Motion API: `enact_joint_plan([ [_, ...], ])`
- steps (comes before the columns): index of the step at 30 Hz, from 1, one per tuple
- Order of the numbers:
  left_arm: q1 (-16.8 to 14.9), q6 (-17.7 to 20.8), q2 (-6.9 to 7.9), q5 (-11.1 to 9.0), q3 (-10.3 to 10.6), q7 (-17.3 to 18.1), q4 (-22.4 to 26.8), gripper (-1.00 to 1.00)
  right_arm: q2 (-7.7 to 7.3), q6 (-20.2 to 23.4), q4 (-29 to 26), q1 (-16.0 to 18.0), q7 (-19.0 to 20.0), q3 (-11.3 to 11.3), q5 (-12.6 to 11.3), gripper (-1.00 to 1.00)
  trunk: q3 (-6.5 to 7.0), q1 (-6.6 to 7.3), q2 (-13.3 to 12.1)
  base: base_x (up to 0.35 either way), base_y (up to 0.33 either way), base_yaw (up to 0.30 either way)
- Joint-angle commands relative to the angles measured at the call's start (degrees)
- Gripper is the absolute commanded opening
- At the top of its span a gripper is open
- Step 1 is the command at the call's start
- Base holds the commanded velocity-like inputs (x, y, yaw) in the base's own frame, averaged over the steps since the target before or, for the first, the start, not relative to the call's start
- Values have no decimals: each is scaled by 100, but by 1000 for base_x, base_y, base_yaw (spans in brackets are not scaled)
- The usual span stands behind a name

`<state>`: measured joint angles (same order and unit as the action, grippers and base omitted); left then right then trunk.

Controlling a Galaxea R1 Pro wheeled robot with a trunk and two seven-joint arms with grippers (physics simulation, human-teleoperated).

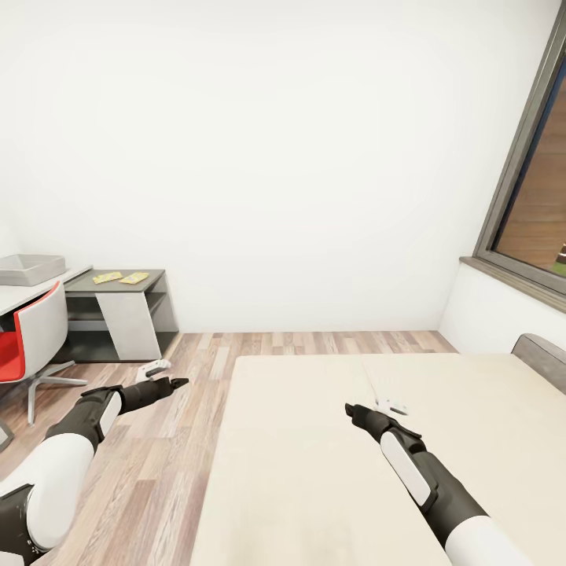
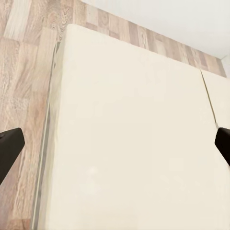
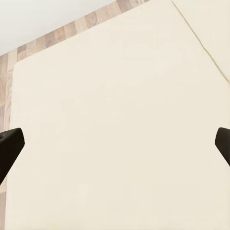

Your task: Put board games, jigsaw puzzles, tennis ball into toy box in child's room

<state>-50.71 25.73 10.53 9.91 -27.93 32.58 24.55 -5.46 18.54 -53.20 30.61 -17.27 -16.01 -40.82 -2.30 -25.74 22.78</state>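
The bed (image 1: 314,456) with its plain beige mattress lies bare in front of me. My right gripper (image 1: 389,406) hovers open over the mattress (image 3: 120,96), nothing between its fingers. Over the wood floor beside the bed's left edge, my left gripper (image 1: 157,368) is open and empty too, and its camera looks onto the mattress (image 2: 134,134). Far left, the light grey toy box (image 1: 31,269) stands on the table (image 1: 23,297). Two flat yellowish jigsaw puzzles (image 1: 108,277) (image 1: 134,277) lie on the lower dark cabinet top. The board games and tennis ball are out of view.
A red and white swivel chair (image 1: 35,338) stands at the table. The dark grey cabinet (image 1: 118,318) sits against the white wall. A dark-framed window (image 1: 534,196) is at the right, with the grey headboard (image 1: 542,354) below it. Plank floor (image 1: 181,440) runs left of the bed.
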Motion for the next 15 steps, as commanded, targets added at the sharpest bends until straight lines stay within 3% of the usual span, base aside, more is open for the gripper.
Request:
enact_joint_plan([
  [1,-8,33,-4,54,-50,47,9,100,-8,9,-6,6,-54,-24,-48,100,-14,-4,14,0,0,0],
  [7,-9,30,7,29,-60,60,12,100,-8,10,8,6,-54,-18,-44,100,-14,-4,14,0,-73,0],
  [15,-9,22,-13,21,-48,53,11,100,-8,10,15,5,-56,-17,-42,100,-14,-4,14,21,-235,0],
])
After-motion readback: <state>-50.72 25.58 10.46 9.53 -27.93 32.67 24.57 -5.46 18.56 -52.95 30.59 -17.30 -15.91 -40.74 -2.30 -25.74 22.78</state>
